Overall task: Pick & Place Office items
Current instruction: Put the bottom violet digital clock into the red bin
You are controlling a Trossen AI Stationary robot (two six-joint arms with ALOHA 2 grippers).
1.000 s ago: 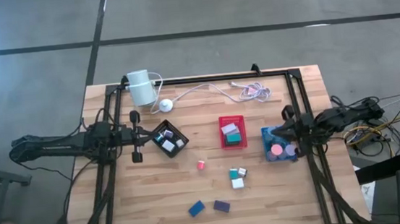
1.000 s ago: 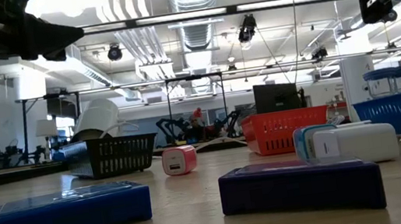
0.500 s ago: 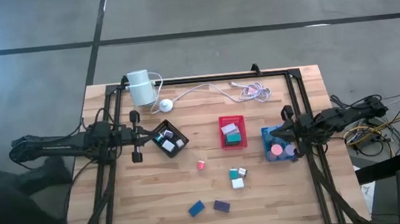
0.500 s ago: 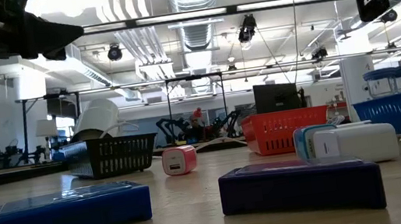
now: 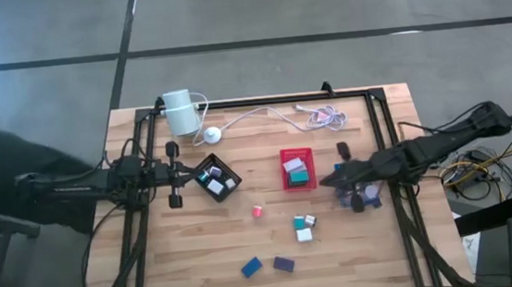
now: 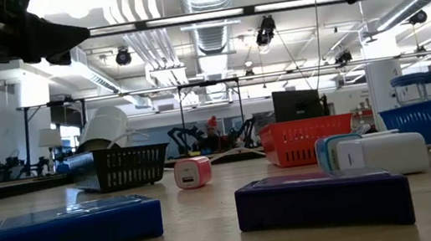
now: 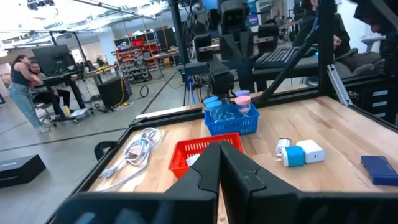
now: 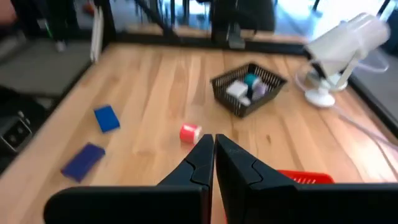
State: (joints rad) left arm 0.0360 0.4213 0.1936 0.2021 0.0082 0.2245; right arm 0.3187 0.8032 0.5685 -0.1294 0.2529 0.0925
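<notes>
The right tool (image 5: 329, 180), shut and empty, has swung from the blue plastic tray (image 5: 341, 169) toward frame centre, apparently seeking the small pink block (image 5: 256, 212) on the wooden desk (image 5: 200, 251); the left tool (image 5: 190, 172) waits shut.

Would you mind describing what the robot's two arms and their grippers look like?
Both arms are dark, nearly black, slender and jointed. The left arm carries a short black crossbar with rounded ends just behind the left gripper. The right arm has the same crossbar by the right gripper, with coloured cables bundled near its base. In the wrist views each gripper shows two matte black, angular fingers tapering to a point.
</notes>
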